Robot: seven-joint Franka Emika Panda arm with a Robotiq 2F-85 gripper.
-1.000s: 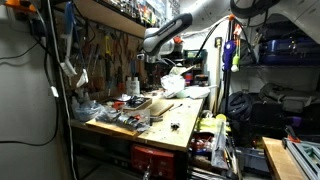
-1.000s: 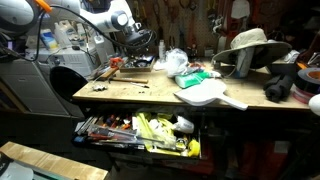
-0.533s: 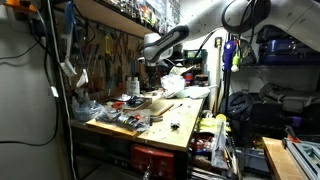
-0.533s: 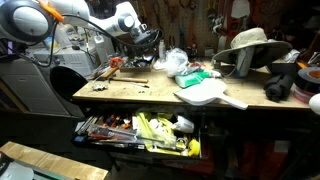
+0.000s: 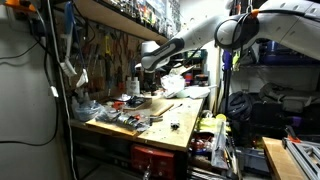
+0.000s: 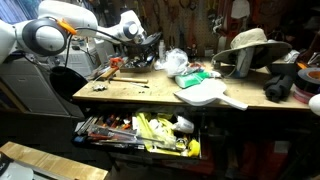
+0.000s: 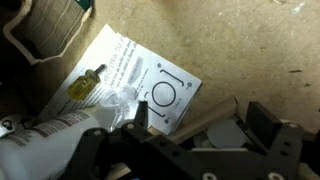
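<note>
- We find the gripper (image 7: 200, 130) along the lower edge of the wrist view. Its two fingers stand well apart, so the jaws are wide and hold nothing.
- The printed card (image 7: 150, 88) lies flat on the bare workbench (image 7: 250, 45), centre left of the wrist view and turned at an angle to the frame. A small yellow-handled screwdriver lies loose on the card's left part.
- In both exterior views the gripper (image 5: 143, 70) (image 6: 141, 44) hangs above the far, cluttered end of the bench. The card is too small to make out there.
- We judge the step in hand to be an approach from above toward the card.
- The card is thin and flat, so it probably offers little to pinch. We recommend centring the jaw gap over the screwdriver, which is raised.
- We recommend turning the wrist so the fingers straddle the screwdriver across its short axis.
- A dark pack (image 7: 45, 30) at upper left and a white labelled tube (image 7: 45, 150) at lower left lie just beside the card. We keep the nearer finger off both.
- Height above the bench cannot be read, so we advise a slow descent.
</note>
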